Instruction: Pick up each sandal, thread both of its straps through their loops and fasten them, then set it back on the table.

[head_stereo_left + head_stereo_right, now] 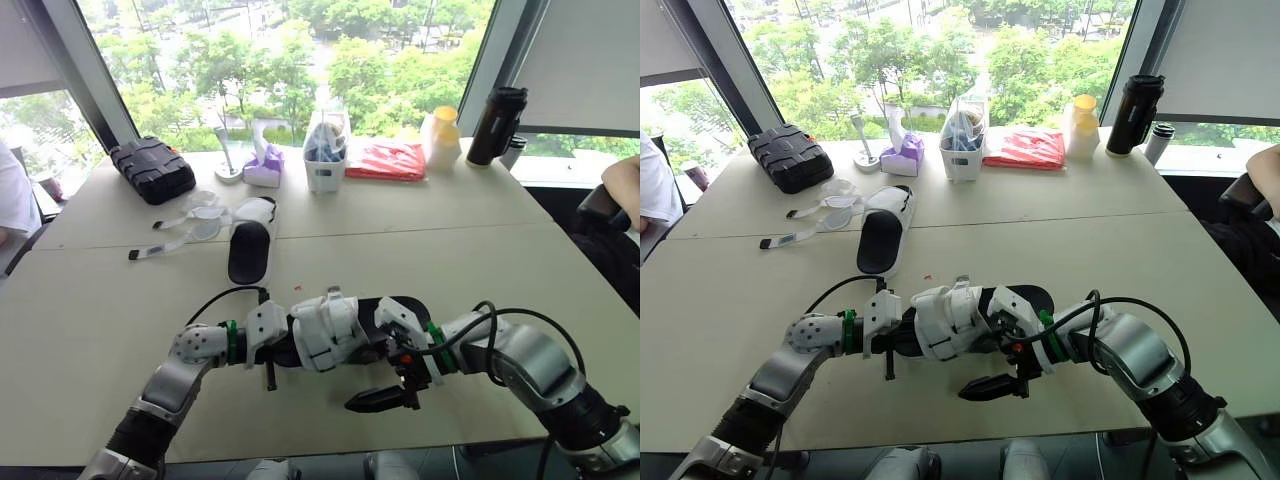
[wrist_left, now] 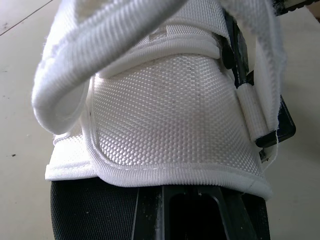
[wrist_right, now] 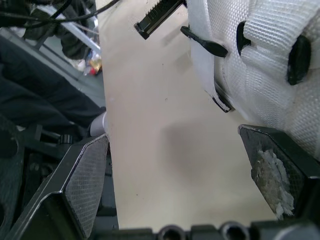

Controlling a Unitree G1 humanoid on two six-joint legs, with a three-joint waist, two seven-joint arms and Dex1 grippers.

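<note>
At the lower centre of the head view, the left gripper [image 1: 270, 350] is clamped on one end of a white-strapped sandal [image 1: 325, 335] low over the table [image 1: 520, 270]. The right gripper [image 1: 388, 385] sits by the other end, its fingers [image 3: 85, 185] wide apart and holding nothing. A second sandal [image 1: 250, 250] lies at mid-frame, left of centre.

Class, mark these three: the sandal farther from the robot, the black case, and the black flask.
far sandal [image 1: 248, 256], left eye view, on its black footbed.
black case [image 1: 152, 170], left eye view, on its ribbed lid.
black flask [image 1: 495, 130], left eye view, mid-body.
</note>
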